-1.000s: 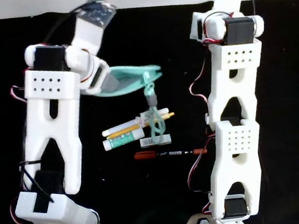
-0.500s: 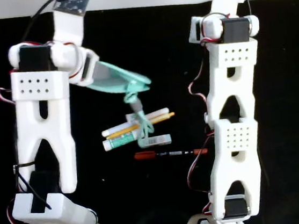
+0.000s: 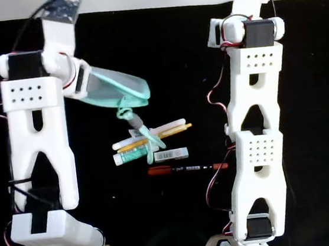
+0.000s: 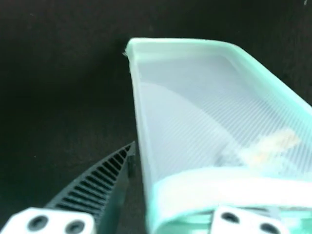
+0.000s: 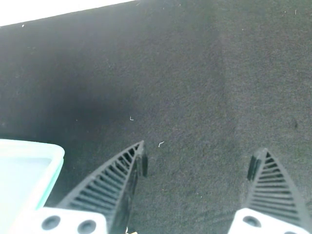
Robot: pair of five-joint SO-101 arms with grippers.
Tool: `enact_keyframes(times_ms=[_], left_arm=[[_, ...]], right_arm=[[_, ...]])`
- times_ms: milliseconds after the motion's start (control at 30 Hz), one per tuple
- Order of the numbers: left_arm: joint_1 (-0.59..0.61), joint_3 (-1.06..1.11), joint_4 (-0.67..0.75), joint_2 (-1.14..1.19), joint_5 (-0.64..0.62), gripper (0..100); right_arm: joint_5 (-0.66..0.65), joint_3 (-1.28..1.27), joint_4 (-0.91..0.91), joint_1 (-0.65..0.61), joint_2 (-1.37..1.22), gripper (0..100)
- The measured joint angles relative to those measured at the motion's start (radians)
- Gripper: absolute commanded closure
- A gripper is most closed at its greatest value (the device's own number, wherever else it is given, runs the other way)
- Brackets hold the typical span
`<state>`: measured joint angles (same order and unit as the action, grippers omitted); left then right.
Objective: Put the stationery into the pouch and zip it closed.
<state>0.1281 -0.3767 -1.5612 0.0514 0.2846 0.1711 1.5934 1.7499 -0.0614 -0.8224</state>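
Left tool (image 3: 91,84) clamps the pouch (image 3: 122,91); its strap (image 3: 136,125) dangles over pens (image 3: 149,141) nearer its base. Right tool (image 5: 197,170) gapes above the bench (image 5: 195,73), pouch corner beside one finger.

Pouch (image 3: 116,90) — one, teal mesh. Loose stationery, five pieces: one red pen (image 3: 184,169), one yellow pencil (image 3: 183,127), one white pen (image 3: 173,124), one green-labelled marker (image 3: 131,155), one small white labelled block (image 3: 171,155). Arms — two: left arm (image 3: 39,143), right arm (image 3: 259,118).

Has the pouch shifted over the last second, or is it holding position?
Yes. In the high view the pouch has swung left: its right end, earlier in line with the red pen's middle, is now near that pen's left tip.
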Motion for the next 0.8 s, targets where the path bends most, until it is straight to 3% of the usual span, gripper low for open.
enact_keyframes(times_ms=[33,267,433,800], left_arm=[[0.0,0.0,0.011,0.0,0.015,100],[0.0,0.0,0.023,0.0,0.054,99],[0.0,-0.003,0.018,0.0,-0.002,99],[0.0,-0.172,-0.101,0.002,-0.408,99]], right_arm=[[0.0,0.0,0.0,0.0,0.0,67.0],[0.0,0.0,0.0,0.0,0.0,67.0],[0.0,0.0,0.0,0.0,0.0,67.0],[0.0,0.0,0.0,0.0,0.023,67.0]])
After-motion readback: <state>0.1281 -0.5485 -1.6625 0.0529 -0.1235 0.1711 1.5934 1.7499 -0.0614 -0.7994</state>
